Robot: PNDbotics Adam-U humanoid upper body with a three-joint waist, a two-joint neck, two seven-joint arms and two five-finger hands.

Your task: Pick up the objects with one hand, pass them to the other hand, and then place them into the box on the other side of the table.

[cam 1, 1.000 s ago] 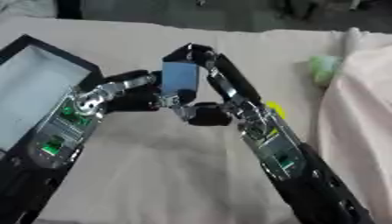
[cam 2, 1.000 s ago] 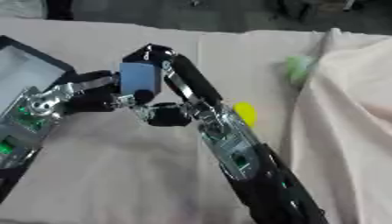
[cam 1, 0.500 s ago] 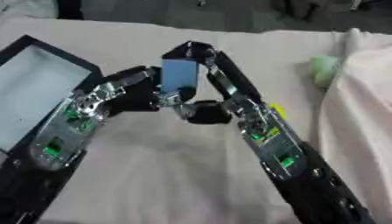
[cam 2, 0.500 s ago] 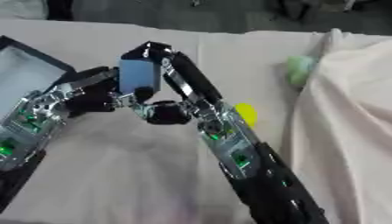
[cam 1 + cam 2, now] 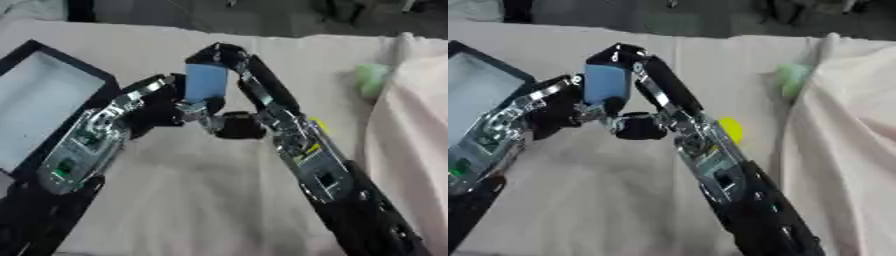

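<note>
A light blue block [image 5: 206, 82] is held upright above the middle of the table. My right hand [image 5: 238, 125] is shut on it, long fingers [image 5: 262, 87] over its top and right side, thumb under its lower end. My left hand [image 5: 144, 107] comes in from the left, its fingers [image 5: 160, 83] reaching the block's left edge without closing round it. The black-rimmed box [image 5: 80, 63] with a pale inside lies at the left edge of the table. How far the left hand touches the block is hidden.
A pale green object [image 5: 372, 77] lies at the right beside a pink cloth [image 5: 416, 130] that covers the table's right side. A small yellow thing [image 5: 730, 129] shows under my right forearm. A beige cloth covers the table.
My left hand has turned and risen slightly at the blue block's left edge, where it already was. The right hand keeps hold of the block in nearly the same place.
</note>
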